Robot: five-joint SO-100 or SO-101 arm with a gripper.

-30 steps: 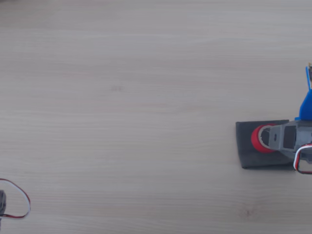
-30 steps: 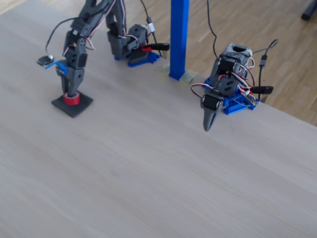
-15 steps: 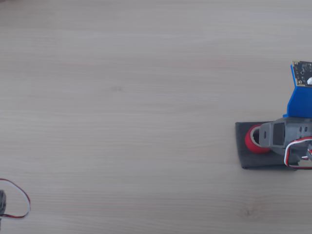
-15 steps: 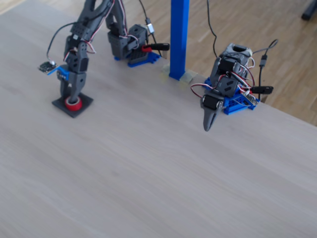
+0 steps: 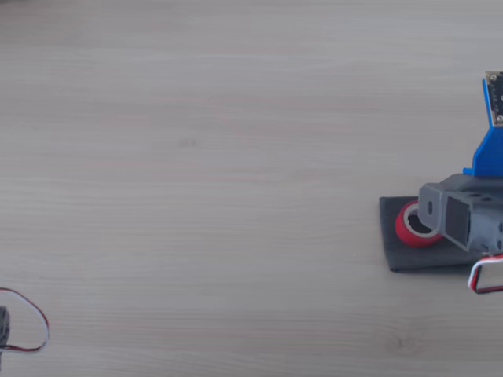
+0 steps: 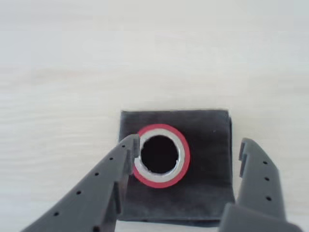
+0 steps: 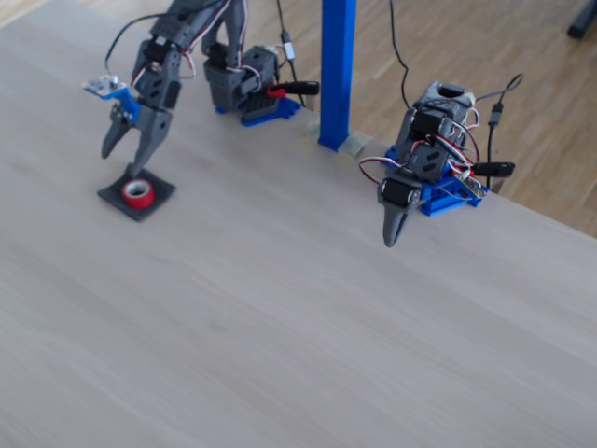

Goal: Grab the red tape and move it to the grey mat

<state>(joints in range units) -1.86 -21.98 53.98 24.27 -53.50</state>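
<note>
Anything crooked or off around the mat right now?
Nothing stands out. The red tape lies flat on the grey mat, inside its edges, and the mat lies flat on the table. The gripper is open around the tape.

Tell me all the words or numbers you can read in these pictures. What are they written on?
There are none to read in any of the views.
The red tape is plain red with a whitish ring inside.
The grey mat is plain.
The gripper shows only small holes in its fingers, no writing.
The small board on the arm is too small and cut off to read.
</note>
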